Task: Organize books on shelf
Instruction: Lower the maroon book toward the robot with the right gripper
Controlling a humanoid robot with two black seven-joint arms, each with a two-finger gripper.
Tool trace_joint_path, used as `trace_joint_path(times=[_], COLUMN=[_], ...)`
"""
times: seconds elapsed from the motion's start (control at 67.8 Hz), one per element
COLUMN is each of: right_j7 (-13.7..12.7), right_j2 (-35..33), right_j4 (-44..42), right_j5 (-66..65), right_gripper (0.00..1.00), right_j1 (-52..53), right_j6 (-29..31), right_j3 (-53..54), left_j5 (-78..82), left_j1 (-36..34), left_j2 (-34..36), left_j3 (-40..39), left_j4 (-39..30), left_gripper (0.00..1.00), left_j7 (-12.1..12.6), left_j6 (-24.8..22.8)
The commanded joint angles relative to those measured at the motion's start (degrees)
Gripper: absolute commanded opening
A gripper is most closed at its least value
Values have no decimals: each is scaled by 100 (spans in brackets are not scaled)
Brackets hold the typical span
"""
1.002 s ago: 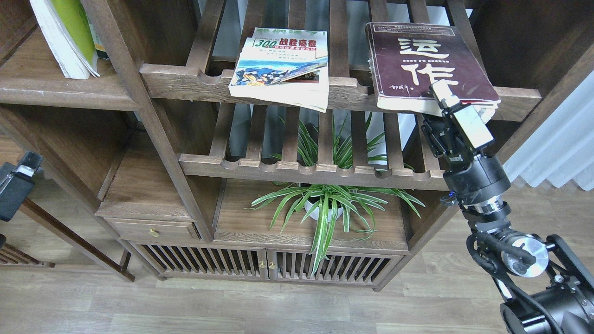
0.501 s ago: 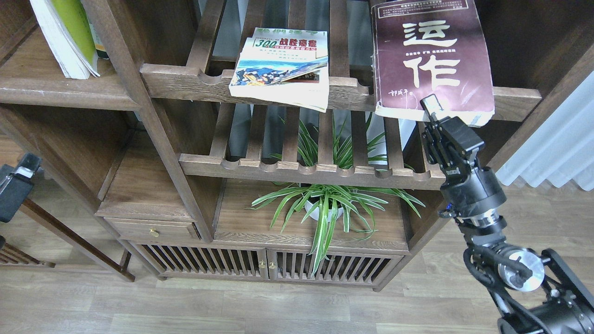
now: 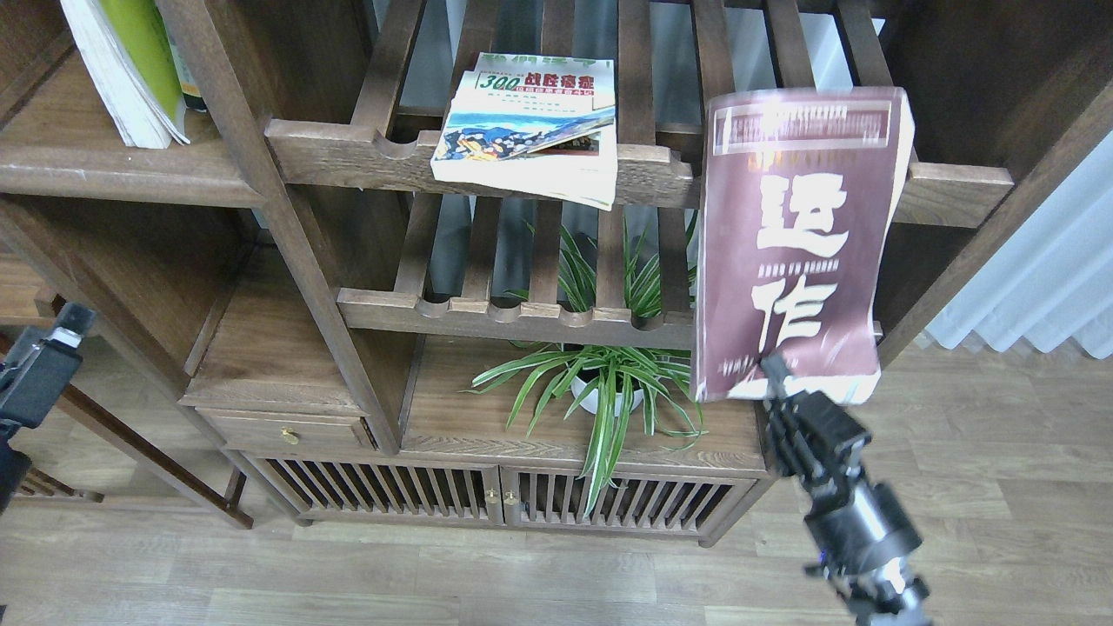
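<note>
My right gripper (image 3: 778, 378) is shut on the bottom edge of the thick maroon book (image 3: 791, 243), which it holds upright in the air in front of the slatted racks, cover facing me. The white "300" book (image 3: 529, 117) lies flat on the upper slatted rack (image 3: 348, 148), overhanging its front rail. A thin yellow-green book (image 3: 130, 61) leans on the solid brown shelf (image 3: 104, 165) at the upper left. My left gripper (image 3: 48, 356) shows only as a dark end at the left edge, away from all books.
A spider plant in a white pot (image 3: 609, 382) stands on the lower board under the racks. A drawer with a brass knob (image 3: 283, 432) and slatted cabinet doors (image 3: 496, 500) are below. A white curtain (image 3: 1043, 287) hangs at the right.
The right gripper has pulled the maroon book off the upper rack, down and towards me, tipping it from flat to upright. The left arm shifted slightly.
</note>
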Motion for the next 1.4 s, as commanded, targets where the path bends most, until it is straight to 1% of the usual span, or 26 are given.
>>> trace_joint_path(times=[0.0, 0.413, 0.634, 0.752, 0.884, 1.017, 1.106, 1.12, 1.224, 1.327, 1.386], right_j7=[6, -11, -55, -64, -55, -73, -73, -81, -81, -90, -160], right_j2=[0, 184, 307, 430, 465, 580, 685, 720, 747, 913, 1019], right_j4=[-30, -417, -768, -1260, -1700, -1849, -2087, -2200, -2227, -2227, -2227], right_j5=[16, 78, 34, 25, 25, 16, 16, 25, 43, 34, 25], right_gripper=[4, 4, 5, 5, 5, 5, 5, 5, 5, 5, 5], right_j1=[-147, -209, -402, -402, -323, -139, 81, 168, 336, 538, 617], right_j6=[6, 6, 6, 6, 6, 6, 6, 6, 6, 6, 6], right_j3=[-134, -670, -1286, -1540, -1901, -1971, -1980, -1998, -2252, -2464, -2578], left_j5=[0, -9, -97, -114, -114, -158, -184, -280, -624, -1081, -1388], left_j1=[38, 56, 311, 442, 513, 530, 539, 539, 530, 522, 530], left_j2=[-12, -144, -496, -636, -707, -716, -724, -777, -848, -856, -848], left_j3=[31, 154, 848, 1182, 1367, 1797, 2140, 2297, 2606, 3001, 3239], left_j4=[8, 96, 184, 210, 271, 509, 676, 806, 1010, 1142, 1150], left_gripper=[100, 99, 99, 100, 100, 99, 100, 100, 100, 99, 99], left_j7=[9, -9, -9, -17, -17, -9, -26, -26, 0, 9, 9], left_j6=[0, 0, 0, 0, 0, 0, 0, 0, 0, 0, 0])
